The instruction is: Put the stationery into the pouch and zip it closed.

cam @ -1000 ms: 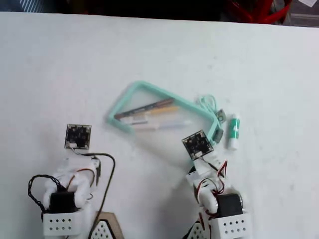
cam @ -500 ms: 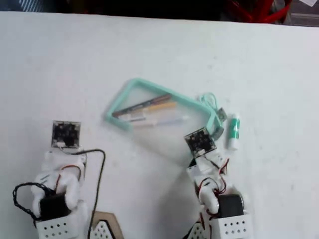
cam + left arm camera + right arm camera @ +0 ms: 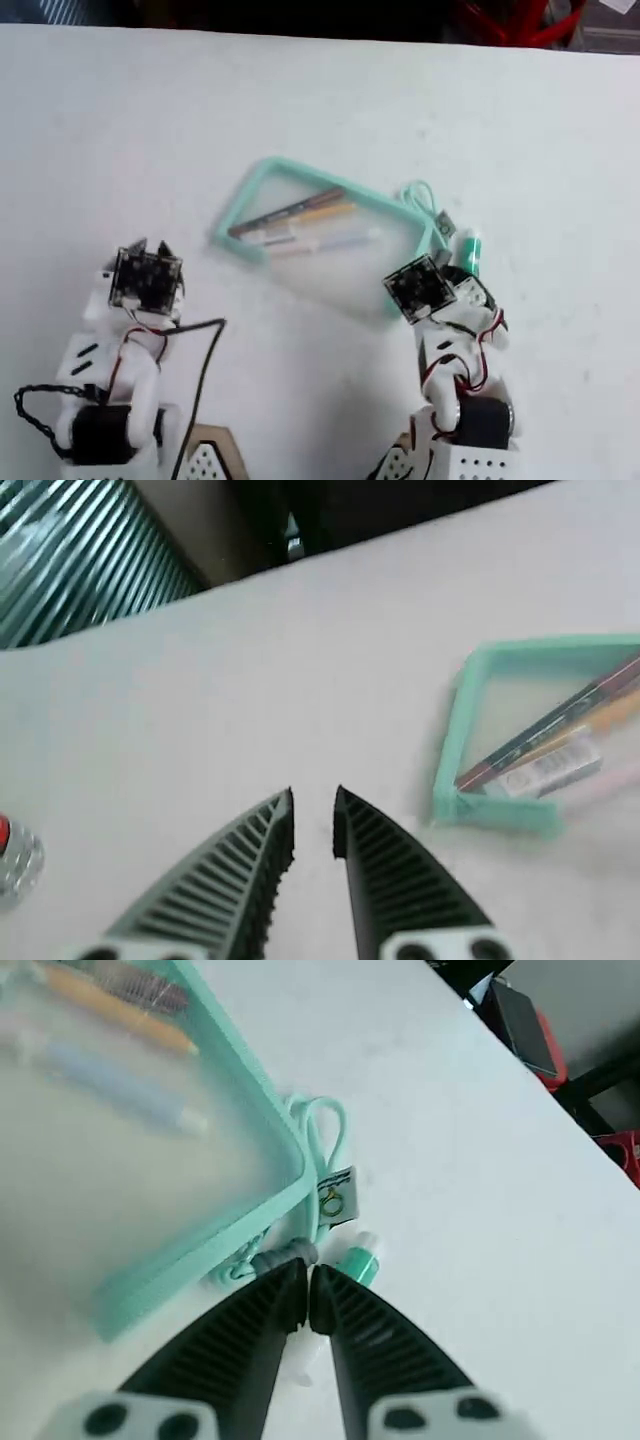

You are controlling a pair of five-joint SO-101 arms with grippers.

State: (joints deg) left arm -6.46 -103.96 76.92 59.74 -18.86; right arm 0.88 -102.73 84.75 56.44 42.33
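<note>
Our right claw point(image 3: 306, 1272) sits low at the right corner of the pouch point(image 3: 240, 202). Its two black jaws are drawn together to a thin slit, and we see nothing between them. The tips rest just beside the grey zip pull point(image 3: 283, 1255), touching it or very close. We cannot tell whether they grip it.

The pouch lies flat near the middle of the table point(image 3: 450, 120), a frosted sleeve with a mint border, slanted so that its left corner is farther from the arms. Several pens point(image 3: 300, 212) lie inside it, side by side, slanting from its left end toward its far edge. A mint cord point(image 3: 325, 1130) with a small tag point(image 3: 335, 1195) loops out from the right corner. Just to the right of that corner, outside the pouch, lies a green-and-white stick point(image 3: 467, 247), just beyond the claw tips.

We judge that this stick has to go in before the zip is run. To do that well, we would part the jaws, shift right off the pull and the cord, and close across the stick's middle so that it does not roll away. The cord lies close enough to be caught by mistake.

Our left claw point(image 3: 313, 798) hovers over bare table, to the left of the pouch and nearer us, with its jaws a little apart. It is well placed to pin the near left border while the right arm works.
</note>
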